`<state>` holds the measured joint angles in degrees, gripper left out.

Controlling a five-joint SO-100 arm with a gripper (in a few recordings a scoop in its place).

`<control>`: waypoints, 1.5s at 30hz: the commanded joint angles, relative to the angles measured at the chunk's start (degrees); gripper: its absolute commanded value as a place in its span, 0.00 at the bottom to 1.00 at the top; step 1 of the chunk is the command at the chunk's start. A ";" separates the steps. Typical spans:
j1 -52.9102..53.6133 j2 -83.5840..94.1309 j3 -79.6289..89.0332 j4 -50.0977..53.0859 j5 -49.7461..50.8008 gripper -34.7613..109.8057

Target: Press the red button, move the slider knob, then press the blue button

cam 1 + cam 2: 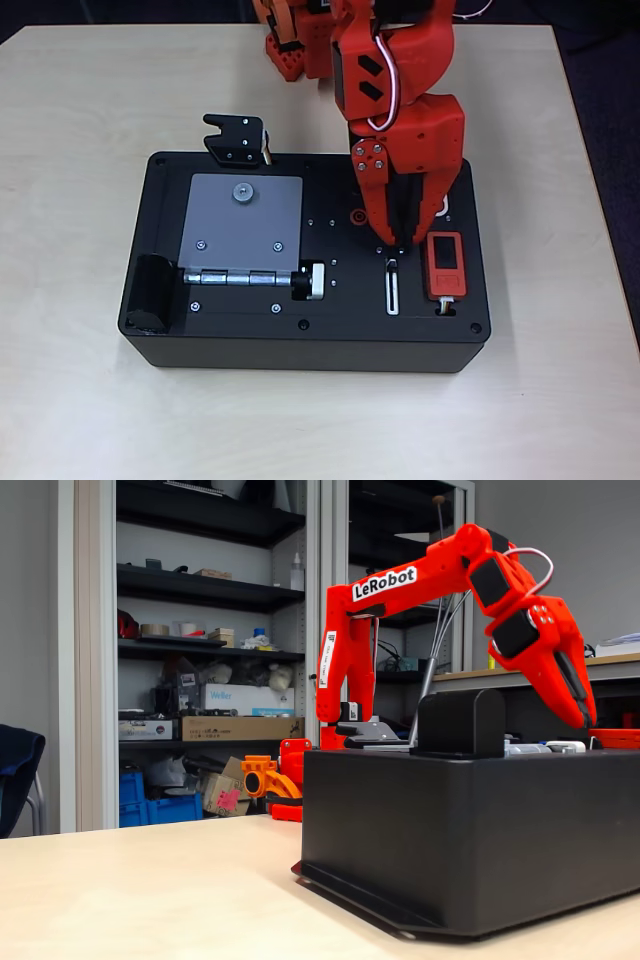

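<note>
The slider knob (393,264) sits at the upper end of its narrow white-rimmed slot (392,290), right of centre in the overhead view, with the gripper (398,245) set tip-down just above it, fingers drawn together to a single point, judged the better shape for nudging so small a part. The orange arm (420,580) reaches down steeply from the top of the frame onto the black box (300,345), partly covering the button plate (443,206). Only the red-ringed button can be made out clearly; the orange unit (445,265) lies just right of the slot.
</note>
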<state>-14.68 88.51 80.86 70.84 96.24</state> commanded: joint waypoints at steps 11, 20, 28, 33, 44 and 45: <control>0.79 0.44 2.02 -0.88 1.41 0.24; 1.58 -1.41 0.70 -1.14 1.14 0.24; 1.67 -3.25 -0.88 -1.67 1.32 0.24; 2.11 -4.48 -3.52 -1.05 1.67 0.24; 3.87 -8.70 -11.95 0.62 1.85 0.24; 3.96 -9.14 -12.57 0.70 1.76 0.24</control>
<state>-11.34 78.66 71.54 70.75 97.56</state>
